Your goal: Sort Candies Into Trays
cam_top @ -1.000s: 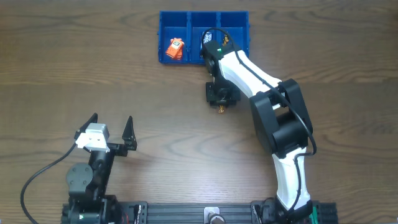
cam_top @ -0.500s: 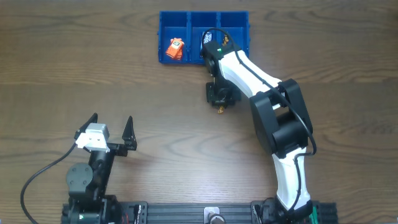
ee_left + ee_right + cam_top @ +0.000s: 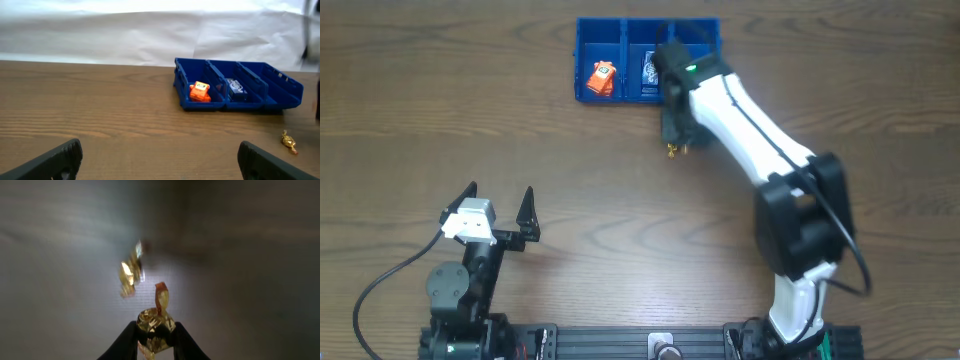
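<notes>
Right gripper pinching a gold candy, just short of the blue tray.
Right fingers closed on the candy, lifted over the wood table near the tray's front edge, by the middle and right compartments. Second gold candy on the table in front of the tray's right end. Orange candy in the left compartment, blue candy in the middle one. Left gripper spread wide, holding nothing, raised near its base, well apart from the tray.
</notes>
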Available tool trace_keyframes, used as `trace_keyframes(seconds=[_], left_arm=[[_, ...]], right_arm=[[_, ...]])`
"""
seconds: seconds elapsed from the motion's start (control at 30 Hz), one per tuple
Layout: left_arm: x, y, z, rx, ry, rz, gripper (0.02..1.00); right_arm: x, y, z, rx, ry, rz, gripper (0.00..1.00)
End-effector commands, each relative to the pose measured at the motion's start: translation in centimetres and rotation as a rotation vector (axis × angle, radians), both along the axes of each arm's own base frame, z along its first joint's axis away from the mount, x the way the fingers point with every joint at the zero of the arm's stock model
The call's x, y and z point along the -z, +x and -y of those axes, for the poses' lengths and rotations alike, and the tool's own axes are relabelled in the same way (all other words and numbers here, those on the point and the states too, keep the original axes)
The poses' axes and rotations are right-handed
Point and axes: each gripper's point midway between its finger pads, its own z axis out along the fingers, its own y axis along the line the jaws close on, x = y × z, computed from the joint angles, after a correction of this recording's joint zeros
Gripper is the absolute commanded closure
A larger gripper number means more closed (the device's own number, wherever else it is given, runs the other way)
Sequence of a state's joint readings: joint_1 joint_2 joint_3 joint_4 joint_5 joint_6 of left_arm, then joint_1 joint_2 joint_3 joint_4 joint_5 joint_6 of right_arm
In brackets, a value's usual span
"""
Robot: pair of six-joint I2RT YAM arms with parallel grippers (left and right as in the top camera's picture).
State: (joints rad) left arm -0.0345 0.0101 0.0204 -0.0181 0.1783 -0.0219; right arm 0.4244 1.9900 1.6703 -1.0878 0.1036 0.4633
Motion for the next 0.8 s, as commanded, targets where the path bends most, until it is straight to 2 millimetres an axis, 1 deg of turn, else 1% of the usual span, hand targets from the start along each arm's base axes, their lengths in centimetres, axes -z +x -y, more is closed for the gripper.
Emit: trace_keyframes(seconds=[0.03,0.07,0.1,0.17,0.23,0.3,0.37,0.47,0.53,0.57,0.7,0.8], left_arm=[[1.6,-0.1,0.3,0.018,0.007,-0.05,0.02],[1.6,-0.1,0.3,0.018,0.007,-0.05,0.02],[1.6,-0.1,0.3,0.018,0.007,-0.05,0.02],[1.6,-0.1,0.3,0.018,0.007,-0.05,0.02],[1.6,-0.1,0.3,0.018,0.007,-0.05,0.02],[1.6,-0.1,0.3,0.018,0.007,-0.05,0.02],[1.6,-0.1,0.3,0.018,0.007,-0.05,0.02],[1.6,-0.1,0.3,0.018,0.007,-0.05,0.02],[1.6,-0.1,0.3,0.018,0.007,-0.05,0.023],[1.6,-0.1,0.3,0.018,0.007,-0.05,0.02],[1.6,-0.1,0.3,0.018,0.007,-0.05,0.02],[1.6,-0.1,0.3,0.018,0.007,-0.05,0.02]], right_arm=[[-10.4,6.2,2.3,0.097,0.002,0.397,0.801],[-11.9,7.5,2.6,0.103,-0.009,0.466,0.801],[-13.0,8.6,2.8,0.105,-0.015,0.524,0.801],[-14.2,10.3,2.6,0.085,-0.013,0.607,0.803],[-15.0,11.6,2.2,0.059,-0.01,0.666,0.803],[-14.8,12.7,1.9,0.035,-0.017,0.695,0.796],[-13.6,13.4,2.1,0.037,-0.028,0.681,0.796],[-10.7,13.8,2.6,0.045,-0.05,0.621,0.796],[-8.4,13.9,3.0,0.053,-0.064,0.569,0.798],[-7.2,13.9,3.2,0.065,-0.069,0.541,0.798],[-3.5,13.4,3.6,0.068,-0.079,0.444,0.798],[-1.8,12.8,4.1,0.088,-0.093,0.389,0.798]])
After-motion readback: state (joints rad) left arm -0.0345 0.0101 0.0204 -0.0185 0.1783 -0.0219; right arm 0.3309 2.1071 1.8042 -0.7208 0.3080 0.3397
